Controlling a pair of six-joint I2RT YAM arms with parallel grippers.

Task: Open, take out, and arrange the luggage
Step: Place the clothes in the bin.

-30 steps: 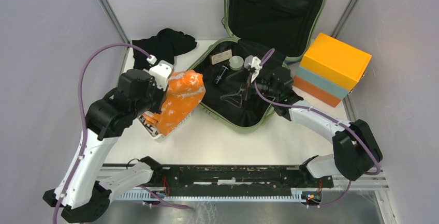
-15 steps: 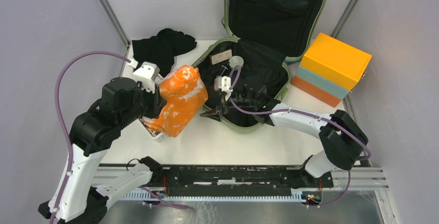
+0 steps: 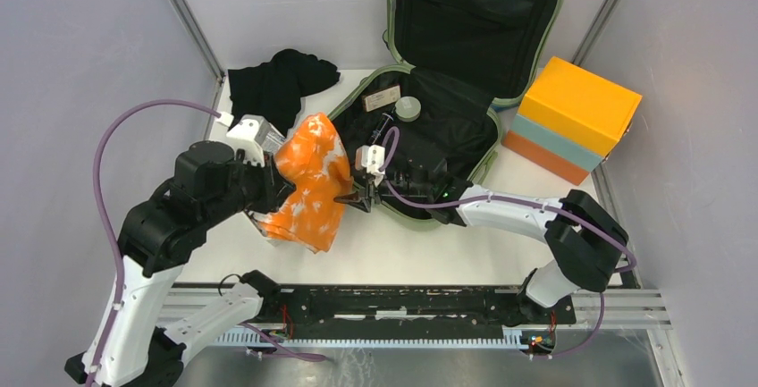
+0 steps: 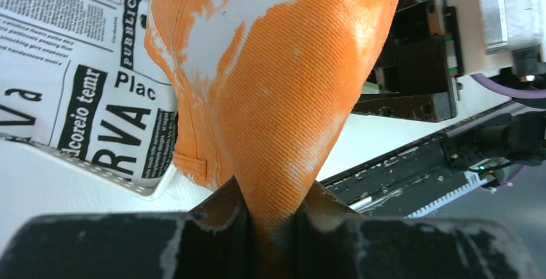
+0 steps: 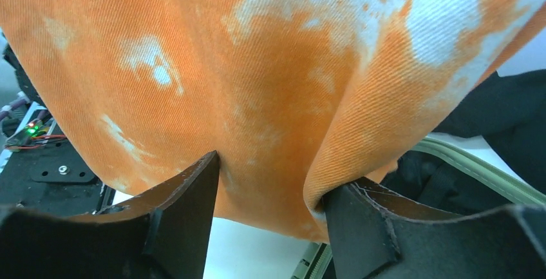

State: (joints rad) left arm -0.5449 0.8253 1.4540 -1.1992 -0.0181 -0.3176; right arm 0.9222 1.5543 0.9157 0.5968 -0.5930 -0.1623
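Luggage [image 3: 447, 105]: open at far centre of worktop [image 3: 402, 244], lid upright, small items [image 3: 398, 105] in base.
Left gripper [image 4: 270, 227]: clamped on orange cloth [image 4: 283, 66], lifted just beside luggage's left rim.
Right gripper [image 5: 273, 182]: swung out of luggage to cloth; jaws narrowing, straddling a fold, not yet pinched.
Meaning: probably a two-handed spread before laying down.
Room: bare worktop along near edge; basket [image 4: 96, 163] under cloth, box [image 3: 572, 119] at right edge.

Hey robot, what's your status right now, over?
Left gripper clamped on orange-and-white cloth. Right gripper open, jaws straddling a fold. Luggage open, lid up. Basket beneath the cloth.
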